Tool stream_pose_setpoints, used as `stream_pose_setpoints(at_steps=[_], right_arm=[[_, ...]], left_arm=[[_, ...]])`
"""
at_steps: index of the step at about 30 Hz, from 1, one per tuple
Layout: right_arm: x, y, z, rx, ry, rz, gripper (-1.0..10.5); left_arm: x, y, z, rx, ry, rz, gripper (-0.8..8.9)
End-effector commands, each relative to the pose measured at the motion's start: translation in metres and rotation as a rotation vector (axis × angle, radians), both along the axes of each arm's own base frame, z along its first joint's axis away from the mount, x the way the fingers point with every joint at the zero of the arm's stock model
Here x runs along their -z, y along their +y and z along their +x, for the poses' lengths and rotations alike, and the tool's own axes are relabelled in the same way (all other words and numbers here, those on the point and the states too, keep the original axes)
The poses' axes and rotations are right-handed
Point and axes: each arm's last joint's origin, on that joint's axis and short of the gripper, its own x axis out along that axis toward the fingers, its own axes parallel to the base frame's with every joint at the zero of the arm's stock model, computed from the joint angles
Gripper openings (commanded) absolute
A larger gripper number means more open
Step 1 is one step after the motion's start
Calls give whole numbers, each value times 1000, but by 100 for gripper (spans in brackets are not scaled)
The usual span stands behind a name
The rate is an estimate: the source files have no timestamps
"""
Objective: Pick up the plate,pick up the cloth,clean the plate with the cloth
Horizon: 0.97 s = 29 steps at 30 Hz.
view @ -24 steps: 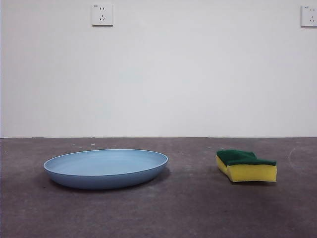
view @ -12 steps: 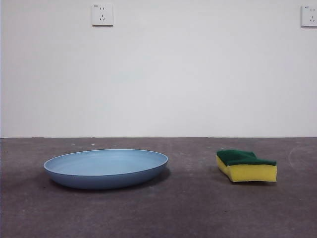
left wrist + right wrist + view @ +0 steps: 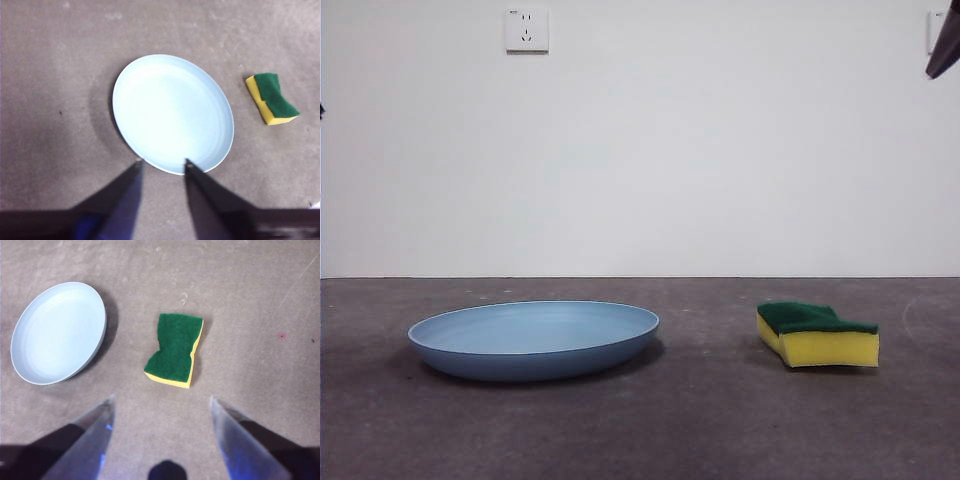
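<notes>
The light-blue plate lies flat on the grey table, left of centre. To its right rests the cloth, a yellow sponge with a dark green top. High to the left of the plate hangs my left gripper, partly open, with the cloth off to one side. My right gripper is open wide, well above the cloth, with the plate beside it. In the front view one black tip shows at the top right corner.
A white wall with two power sockets stands behind the table. The grey tabletop bears faint scratches and holds only the plate and the cloth.
A black arm tip has come into the front view at the top right corner. Plate and cloth have not moved.
</notes>
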Motion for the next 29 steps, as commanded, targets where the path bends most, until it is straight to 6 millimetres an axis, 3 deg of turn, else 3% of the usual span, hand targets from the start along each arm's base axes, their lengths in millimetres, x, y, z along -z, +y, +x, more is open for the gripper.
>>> stream_pose_setpoints(at_steps=[1,8,15,24,29], right_arm=[[-1,0,1,-6,-8,-3,355],[-1,0,1,-4,-8,0,351],[-1,0,1,-4,-9,0,350],[-1,0,1,-4,-9,0,349],[-1,0,1,-5,-9,-1,347]], left_arm=[[3,0,7,9,6,6,405],[21,-2,40,-5,52,-12,404],[55,-13,80,20,131,-19,338],[92,-26,110,23,192,-39,338],[102,-31,122,0,228,5,338]])
